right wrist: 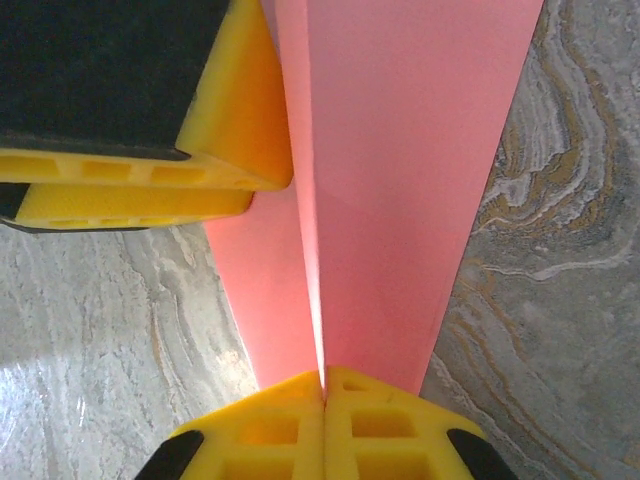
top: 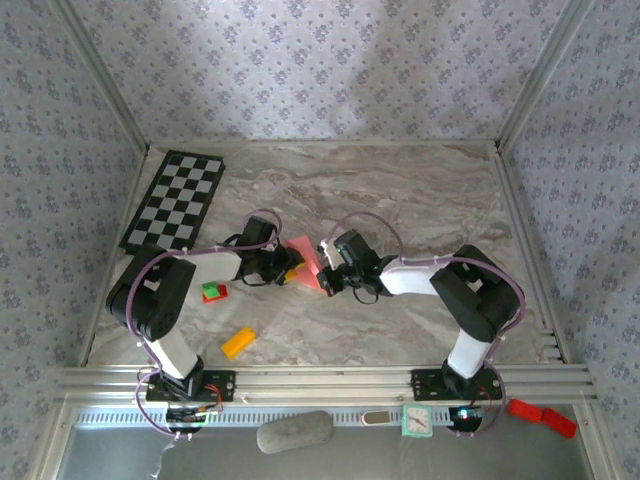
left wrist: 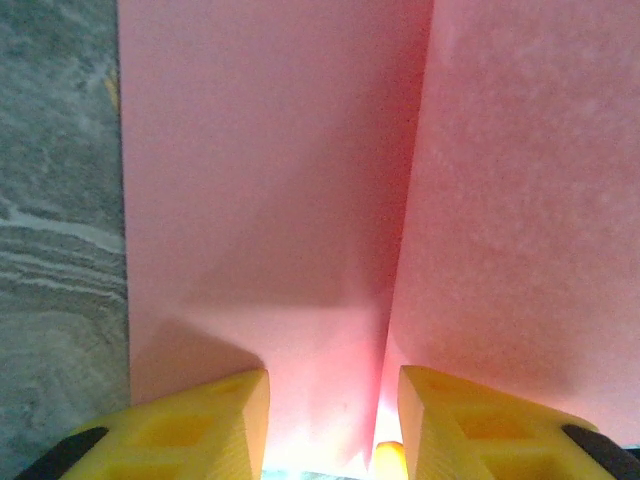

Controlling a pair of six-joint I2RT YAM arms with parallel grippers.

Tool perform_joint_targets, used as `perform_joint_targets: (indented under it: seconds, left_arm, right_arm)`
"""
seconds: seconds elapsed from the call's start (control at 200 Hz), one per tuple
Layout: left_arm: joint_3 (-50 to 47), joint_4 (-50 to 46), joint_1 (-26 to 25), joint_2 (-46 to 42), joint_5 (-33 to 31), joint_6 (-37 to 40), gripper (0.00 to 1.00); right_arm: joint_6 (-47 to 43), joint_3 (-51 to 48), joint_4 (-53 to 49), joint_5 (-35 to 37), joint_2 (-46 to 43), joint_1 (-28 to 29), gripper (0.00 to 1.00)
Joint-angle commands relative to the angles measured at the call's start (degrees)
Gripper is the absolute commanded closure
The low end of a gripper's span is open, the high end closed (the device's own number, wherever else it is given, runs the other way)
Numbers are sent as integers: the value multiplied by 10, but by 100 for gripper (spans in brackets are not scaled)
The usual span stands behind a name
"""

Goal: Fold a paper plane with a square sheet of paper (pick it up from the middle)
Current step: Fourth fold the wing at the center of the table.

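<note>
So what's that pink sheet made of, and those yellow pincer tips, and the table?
The pink sheet looks like thin matte paper: it holds a sharp crease. The yellow fingertips seem moulded plastic, maybe firm rubber: matte, with square recesses. The tabletop looks like grey-veined marble, though it could be printed laminate.

Left arm [top: 155,292] and right arm [top: 482,296], bases bolted on the aluminium rail [top: 320,380]: black joint housings, white lower links rising from the rail, thin purple cables [top: 372,214] looping beyond it. Fingers [right wrist: 390,425] yellow moulded plastic, rectangular pockets, black backing strips.
</note>
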Motion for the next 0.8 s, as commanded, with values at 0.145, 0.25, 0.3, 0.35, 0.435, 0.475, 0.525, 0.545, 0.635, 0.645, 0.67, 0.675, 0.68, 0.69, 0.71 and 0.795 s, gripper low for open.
perform_joint_targets:
  seconds: [0.145,0.25,0.3,0.35,0.435,0.475,0.525,0.545,0.635,0.645,0.67,0.675,0.68,0.69,0.71,0.795]
  left_arm:
    - [10,-69,-3,-27,-29,35,64]
    - [13,-71,-3,-43,-34,53,64]
    - [13,-70,-3,-48,-33,61,64]
    - [13,-69,-3,-52,-32,69,63]
    - [10,-64,-5,-55,-29,80,61]
    - [10,-61,-6,-56,-27,84,60]
    - [8,-54,-8,-55,-25,90,59]
    - [8,-52,-9,-56,-25,92,58]
    - [10,-50,-12,-52,-22,102,56]
    - [10,-50,-12,-51,-23,102,55]
    - [12,-51,-13,-50,-22,105,54]
    - [12,-51,-13,-50,-22,106,54]
    - [12,-51,-13,-49,-22,106,54]
    - [13,-52,-14,-48,-22,107,54]
    - [13,-52,-14,-47,-21,109,53]
    - [18,-57,-15,-37,-22,116,52]
  right_arm:
    - [26,0,27,-78,14,-23,95]
    - [37,-1,38,-111,22,-32,95]
    - [43,-1,41,-123,26,-36,95]
    - [48,0,45,-135,30,-39,96]
    - [55,1,48,-147,35,-42,95]
    - [57,2,48,-151,38,-43,95]
    - [60,3,49,-157,42,-45,96]
    - [62,2,50,-158,44,-45,96]
    - [68,2,55,-166,49,-48,96]
    - [69,2,55,-167,49,-48,96]
    - [71,2,56,-169,51,-49,96]
    - [71,2,57,-170,51,-50,96]
    - [72,2,57,-170,51,-50,96]
    - [72,2,57,-171,52,-50,96]
    - [74,2,59,-172,53,-51,96]
    - [82,1,66,-180,56,-55,96]
